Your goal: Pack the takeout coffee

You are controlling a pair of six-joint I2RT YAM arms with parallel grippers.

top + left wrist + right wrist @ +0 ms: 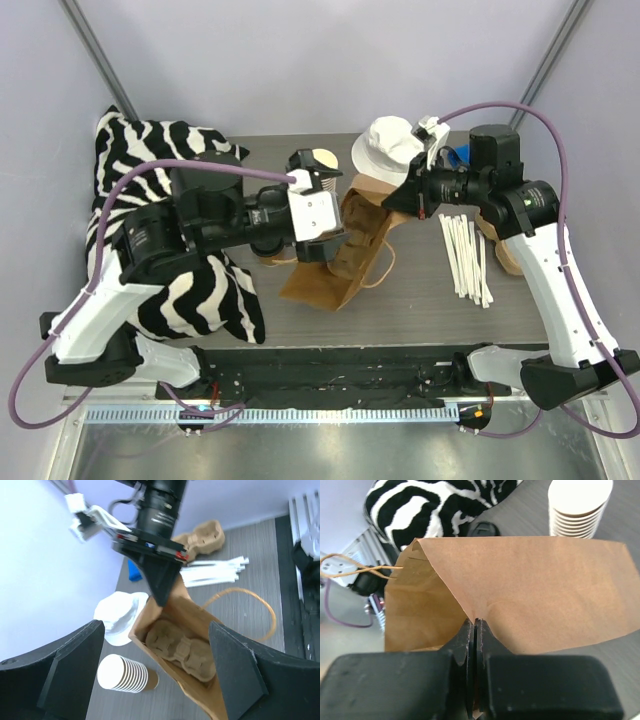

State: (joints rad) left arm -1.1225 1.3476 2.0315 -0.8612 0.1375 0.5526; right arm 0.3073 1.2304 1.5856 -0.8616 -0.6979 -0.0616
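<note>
Right gripper (pixel 475 630) is clamped on the paper bag (pixel 530 585) rim. Left gripper (pixel 156 627) gapes empty over the cup carrier (pixel 182 647) inside. The takeout coffee (pixel 482 529), I think, sits outside by the zebra cloth (pixel 445 505). If the pinch slips, the bag mouth collapses, and the tilted carrier could tip the cup.

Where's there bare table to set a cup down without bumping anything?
Best: the near strip of table between the paper bag and the wrapped straws. Crowded at the back around the cup stack and white hat, and left, where zebra cloth covers the table.
</note>
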